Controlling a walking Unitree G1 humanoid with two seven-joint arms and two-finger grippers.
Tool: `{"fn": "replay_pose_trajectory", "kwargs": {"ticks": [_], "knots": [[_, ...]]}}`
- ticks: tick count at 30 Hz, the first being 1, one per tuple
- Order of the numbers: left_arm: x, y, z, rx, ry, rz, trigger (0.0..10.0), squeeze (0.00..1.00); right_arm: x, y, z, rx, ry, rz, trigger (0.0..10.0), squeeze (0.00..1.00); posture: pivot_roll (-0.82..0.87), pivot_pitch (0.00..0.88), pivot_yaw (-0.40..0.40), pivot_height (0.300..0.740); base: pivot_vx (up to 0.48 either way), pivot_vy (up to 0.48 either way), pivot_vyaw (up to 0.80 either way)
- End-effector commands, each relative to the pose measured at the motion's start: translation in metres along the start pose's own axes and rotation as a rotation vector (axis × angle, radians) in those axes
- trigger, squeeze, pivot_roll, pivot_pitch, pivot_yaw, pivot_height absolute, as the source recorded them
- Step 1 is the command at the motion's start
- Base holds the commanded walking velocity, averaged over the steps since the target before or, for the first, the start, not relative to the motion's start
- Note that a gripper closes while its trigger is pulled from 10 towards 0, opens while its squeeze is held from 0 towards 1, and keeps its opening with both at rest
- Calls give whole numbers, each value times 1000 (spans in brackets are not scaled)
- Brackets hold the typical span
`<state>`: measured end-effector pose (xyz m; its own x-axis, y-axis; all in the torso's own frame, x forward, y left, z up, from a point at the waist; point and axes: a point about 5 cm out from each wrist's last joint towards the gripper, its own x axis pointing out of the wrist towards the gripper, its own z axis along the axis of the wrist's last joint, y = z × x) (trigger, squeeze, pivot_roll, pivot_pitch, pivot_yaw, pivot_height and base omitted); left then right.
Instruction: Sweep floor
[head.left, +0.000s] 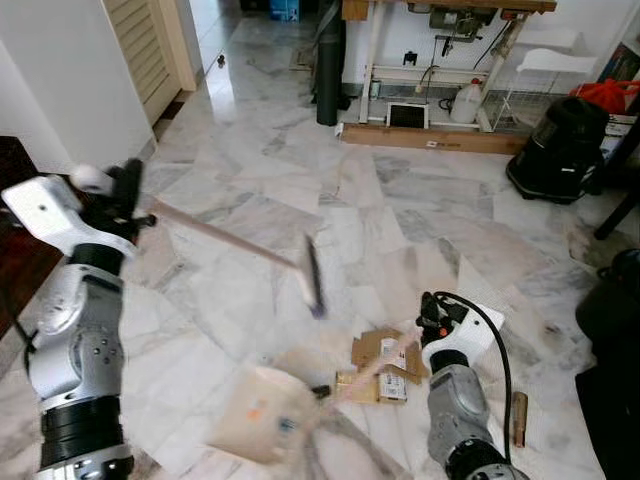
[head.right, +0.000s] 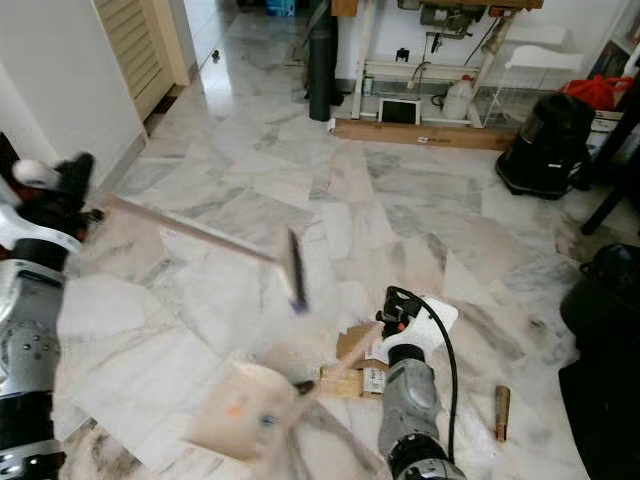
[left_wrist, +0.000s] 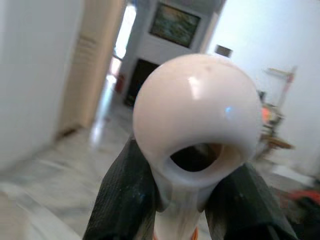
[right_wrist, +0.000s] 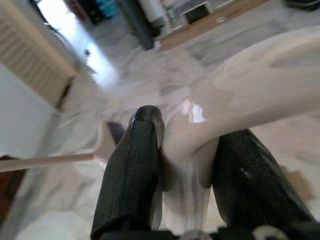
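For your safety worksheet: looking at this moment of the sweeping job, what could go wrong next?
1. The left gripper pinches the broom only by its rounded handle end, so it could slip or twist.
2. The broom head looks raised above the floor; a swing may miss the cardboard scraps.
3. The dustpan, held by the right gripper, is motion-blurred, so debris might scatter rather than land inside.
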<state>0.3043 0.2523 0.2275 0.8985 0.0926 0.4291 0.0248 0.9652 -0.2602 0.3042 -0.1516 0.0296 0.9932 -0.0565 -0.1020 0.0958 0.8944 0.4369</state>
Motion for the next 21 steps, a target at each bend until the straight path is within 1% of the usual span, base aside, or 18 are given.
{"fn": "replay_pose_trajectory", "kwargs": {"ticks": [1, 2, 4, 5, 6, 8, 9, 10, 11, 13, 15, 16, 19, 21], "knots": [[0, 5, 8, 75, -30, 17, 10000, 0, 5, -1, 10, 12, -36, 7, 10000, 0, 107, 0, -17, 740, 0, 0, 0], [0, 8, 8, 107, -32, 18, 10000, 0, 6, -1, 10, 18, -36, 13, 10000, 0, 109, 0, -21, 740, 0, 0, 0], [-1, 10, 9, 134, -34, 17, 10000, 0, 6, -1, 11, 24, -36, 18, 10000, 0, 110, 0, -22, 740, 0, 0, 0], [-2, 11, 9, 176, -34, 17, 10000, 0, 6, -2, 11, 29, -36, 21, 10000, 0, 114, 0, -25, 740, 0, 0, 0], [-3, 14, 10, 235, -42, 25, 10000, 0, 6, -2, 11, 39, -33, 30, 10000, 0, 117, 0, -28, 740, 0, 0, 0], [-4, 17, 10, 247, -45, 35, 10000, 0, 6, -3, 11, 40, -31, 34, 10000, 0, 117, 0, -28, 740, 0, 0, 0], [-7, 20, 10, 332, -44, 28, 10000, 0, 7, -2, 11, 39, -32, 37, 10000, 0, 116, 0, -32, 740, 0, 0, 0], [-8, 21, 9, 374, -42, 23, 10000, 0, 7, -2, 11, 39, -32, 39, 10000, 0, 113, 0, -34, 740, 0, 0, 0], [-10, 23, 8, 453, -31, 15, 10000, 0, 7, -2, 12, 39, -33, 43, 10000, 0, 112, 0, -35, 740, 0, 0, 0], [-17, 27, 1, 503, 9, -5, 10000, 0, 9, -1, 14, 34, -37, 59, 10000, 0, 109, 0, -39, 740, 0, 0, 0], [-19, 28, -1, 512, 21, -6, 10000, 0, 9, -1, 14, 37, -37, 63, 10000, 0, 110, 0, -40, 740, 0, 0, 0], [-23, 26, -9, 527, 67, -49, 10000, 0, 10, -1, 15, 57, -41, 71, 10000, 0, 112, 0, -42, 740, 0, 0, 0], [-34, 28, -28, 503, 154, -81, 10000, 0, 11, -1, 18, 69, -46, 82, 10000, 0, 113, 0, -45, 740, 0, 0, 0], [-39, 28, -37, 489, 192, -95, 10000, 0, 12, 0, 19, 69, -51, 89, 10000, 0, 113, 0, -45, 740, 0, 0, 0]]}}
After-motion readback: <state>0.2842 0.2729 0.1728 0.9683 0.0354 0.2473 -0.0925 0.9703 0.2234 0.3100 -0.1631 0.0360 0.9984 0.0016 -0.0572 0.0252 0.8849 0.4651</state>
